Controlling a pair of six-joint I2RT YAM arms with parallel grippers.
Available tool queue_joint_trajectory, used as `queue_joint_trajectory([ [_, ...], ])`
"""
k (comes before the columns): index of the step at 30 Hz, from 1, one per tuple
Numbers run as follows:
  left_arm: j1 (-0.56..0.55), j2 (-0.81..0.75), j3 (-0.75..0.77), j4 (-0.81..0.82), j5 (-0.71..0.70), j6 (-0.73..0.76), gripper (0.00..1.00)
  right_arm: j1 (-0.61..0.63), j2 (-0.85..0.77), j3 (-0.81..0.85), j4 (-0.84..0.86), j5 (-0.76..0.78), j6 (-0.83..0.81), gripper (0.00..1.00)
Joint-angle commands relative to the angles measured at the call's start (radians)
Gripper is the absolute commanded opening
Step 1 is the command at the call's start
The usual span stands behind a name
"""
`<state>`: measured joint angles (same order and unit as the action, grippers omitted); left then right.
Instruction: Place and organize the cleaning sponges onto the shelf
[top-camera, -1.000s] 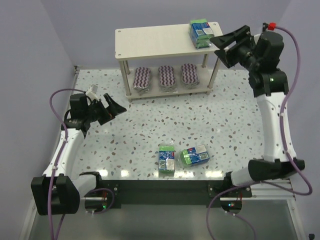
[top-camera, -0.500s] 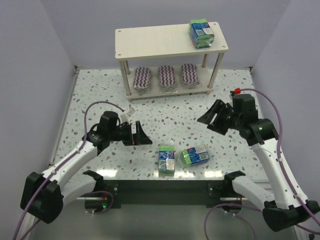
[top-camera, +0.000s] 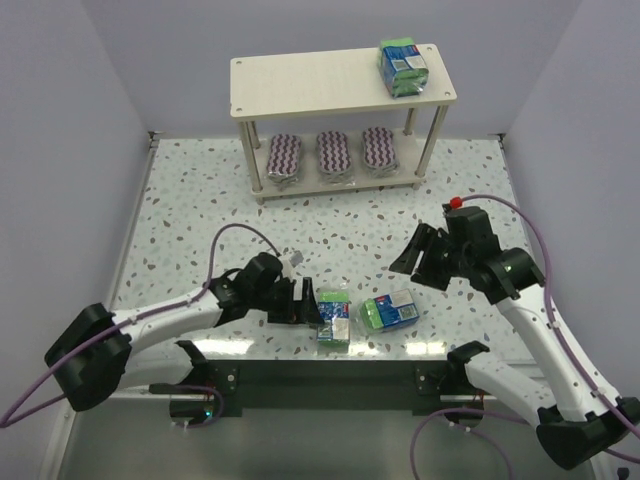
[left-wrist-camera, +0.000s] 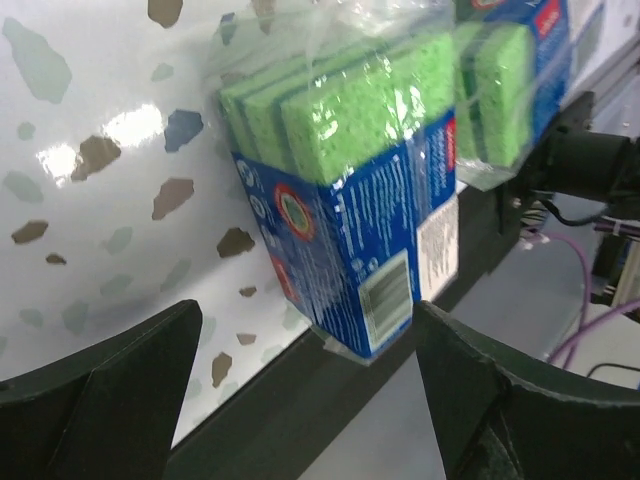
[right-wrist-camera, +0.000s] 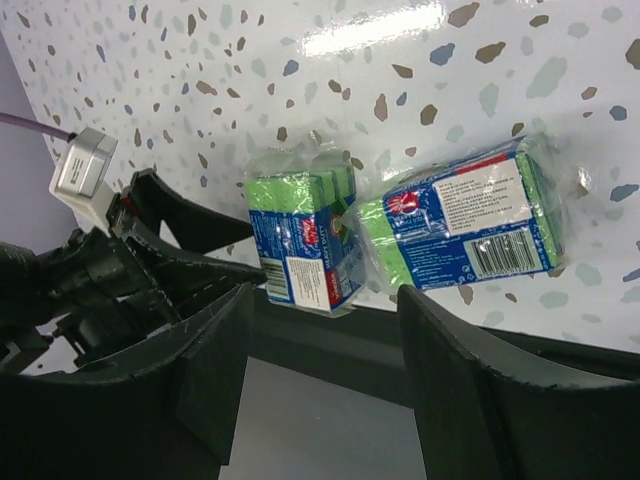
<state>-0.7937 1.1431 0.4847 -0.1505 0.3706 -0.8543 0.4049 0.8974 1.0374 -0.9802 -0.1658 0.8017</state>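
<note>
Mid-task, pick phase for the two packs not yet shelved. Done so far, judging by the layout: three zigzag oval pads (top-camera: 334, 153) in a row on the lower board of the shelf (top-camera: 320, 88), one green-and-blue shelved pack (top-camera: 403, 66) on the right end of the top board. Left to do: left sponge pack (top-camera: 333, 318) and right sponge pack (top-camera: 390, 311), side by side and nearly touching at the near edge of the speckled surface (top-camera: 200, 190), well apart from the shelf. Left fingers (top-camera: 309, 300) low at the surface, spread wide, lined up on the left sponge pack from its left side; in the left wrist view, pack corner just between the tips, clear gap on the left side only, no contact, nothing held. Right fingers (top-camera: 408, 255) above and just right of the right sponge pack, partly spread, empty; only the left pack framed between them in the right wrist view but well below. Next, probably: push left fingers further over the pack, close on its wrapped sides, lift, carry to the top board beside the shelved pack. Calls for care: plastic wrap likely slippery, pack right at the surface edge, neighbour close enough to get nudged. Also two arms near adjacent packs, so one at a time or risk a clash.
</note>
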Motion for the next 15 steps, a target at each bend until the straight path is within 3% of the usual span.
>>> queue_joint_trajectory([
  [1,-0.038,0.11,0.095,0.091,-0.11,-0.012,0.91,0.006,-0.008,-0.016,0.009,0.026,-0.022,0.63],
  [4,-0.045,0.19,0.127,0.114,-0.111,0.012,0.8,0.008,-0.014,-0.022,0.011,0.025,-0.022,0.62],
  [7,-0.044,0.236,0.15,0.106,-0.128,0.038,0.51,0.008,-0.02,-0.027,0.011,0.026,-0.019,0.62],
  [10,-0.044,0.248,0.163,0.114,-0.133,0.063,0.38,0.008,-0.02,-0.034,0.023,0.022,-0.015,0.62],
  [14,-0.041,0.256,0.232,0.054,-0.191,0.136,0.12,0.009,-0.014,-0.036,0.037,0.018,-0.015,0.62],
  [15,-0.027,0.26,0.271,0.036,-0.2,0.182,0.1,0.008,-0.009,-0.037,0.046,0.018,-0.013,0.62],
])
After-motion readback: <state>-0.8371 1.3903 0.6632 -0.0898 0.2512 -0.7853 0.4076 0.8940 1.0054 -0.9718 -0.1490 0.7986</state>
